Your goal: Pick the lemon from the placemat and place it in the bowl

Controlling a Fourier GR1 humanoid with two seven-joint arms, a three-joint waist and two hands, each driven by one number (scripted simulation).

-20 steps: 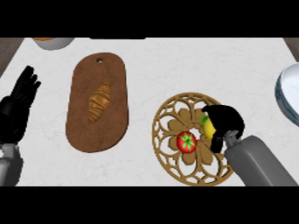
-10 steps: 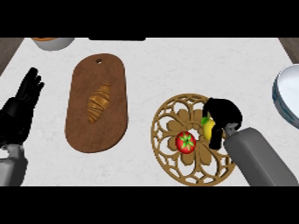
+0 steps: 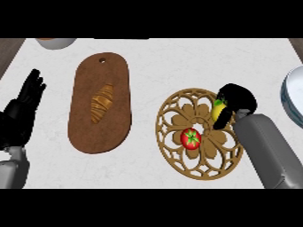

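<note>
The lemon [image 3: 217, 108] sits at the upper right rim of the placemat [image 3: 159, 127], right of centre frame. The right robot hand [image 3: 238, 98] is curled over it (only a yellow sliver shows). The bowl [image 3: 298, 106] lies further right, at the frame's edge. The left robot hand [image 3: 18, 117] rests open, far left.

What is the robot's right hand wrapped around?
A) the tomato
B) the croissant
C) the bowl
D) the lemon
D: the right hand curls over the yellow lemon on the placemat, while the tomato lies apart from it on the same mat.
</note>
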